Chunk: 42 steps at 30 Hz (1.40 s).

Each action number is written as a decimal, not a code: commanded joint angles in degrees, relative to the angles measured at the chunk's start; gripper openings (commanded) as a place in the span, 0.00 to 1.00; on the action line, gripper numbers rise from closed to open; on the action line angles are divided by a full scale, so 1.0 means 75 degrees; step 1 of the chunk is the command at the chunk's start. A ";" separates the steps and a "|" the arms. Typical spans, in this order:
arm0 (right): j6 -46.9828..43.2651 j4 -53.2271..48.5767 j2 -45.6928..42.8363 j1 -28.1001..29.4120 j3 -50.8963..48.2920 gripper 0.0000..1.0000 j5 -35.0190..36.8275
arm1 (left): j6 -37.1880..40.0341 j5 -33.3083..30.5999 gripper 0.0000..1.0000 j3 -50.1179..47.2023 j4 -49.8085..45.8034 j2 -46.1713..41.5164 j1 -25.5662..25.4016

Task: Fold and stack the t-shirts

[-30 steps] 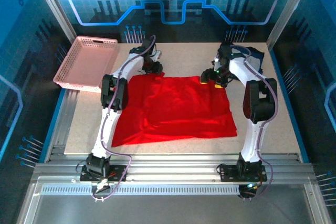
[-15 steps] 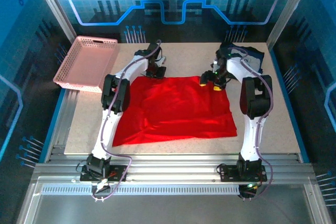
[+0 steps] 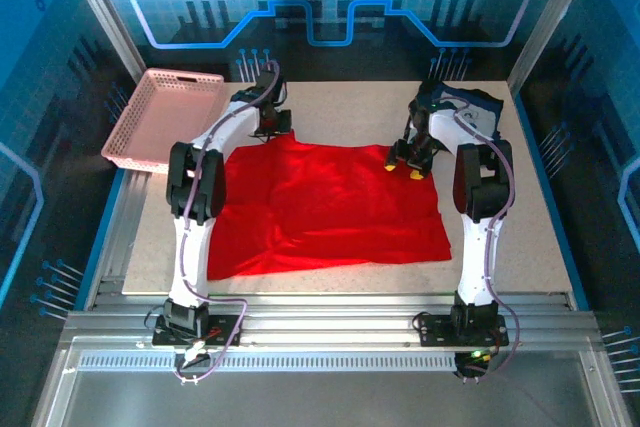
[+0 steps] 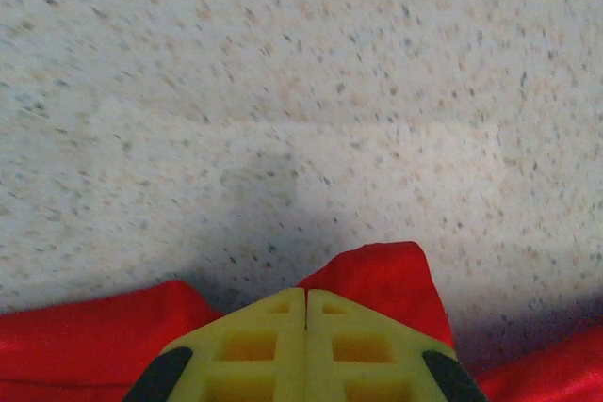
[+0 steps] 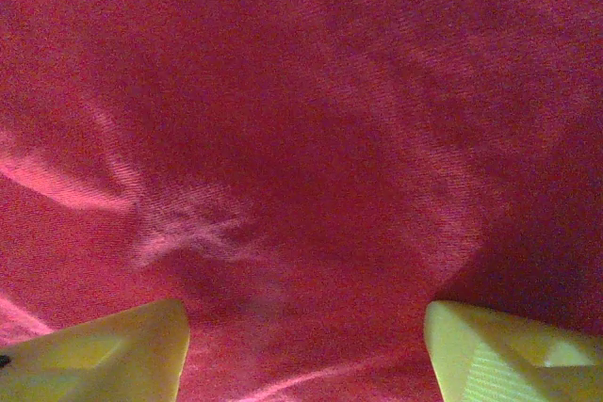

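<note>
The speckled bench (image 3: 350, 112) is seen from above, and most of its middle is taken up by the red t-shirt (image 3: 330, 207). It is spread out flat, its near edge towards the arm bases and its far edge drawn out to a point some way in from the left corner. The pink basket (image 3: 140, 127) is set at the bench's far left corner, apart from the cloth.

The left arm (image 3: 195, 187) is stretched up along the shirt's left edge. The right arm (image 3: 480, 187) is run up along the right edge and bent in over the far right corner. A dark navy t-shirt (image 3: 488, 105) is bunched at the far right of the bench, partly hidden behind that arm.

Now the small stuff. The left fingers (image 3: 272, 127) are placed right at that drawn-out point. In the left wrist view they are clenched tip to tip, with a fold of red cloth caught there and poking out past the tips, and bare bench is seen beyond.

The right fingers (image 3: 408, 169) are held over the shirt's far right corner — spread wide, nothing gripped. In the right wrist view the yellow tips are seen at the two lower corners, and creased red cloth is seen across the gap between them.
</note>
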 commanded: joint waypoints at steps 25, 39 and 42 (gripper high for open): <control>0.0278 -0.0482 0.0520 -0.0079 0.0093 0.68 0.0492 | -0.2508 0.0113 0.00 -0.2169 -0.0158 -0.1784 -0.2064; 0.0139 -0.0541 0.0627 -0.0073 0.0293 0.70 0.0375 | -0.3384 0.2132 0.70 -0.4080 0.1553 -0.3270 -0.1214; 0.0118 -0.0506 0.0610 -0.0079 0.0245 0.71 0.0327 | -0.3120 0.1474 0.72 -0.3237 0.0871 -0.2950 -0.0720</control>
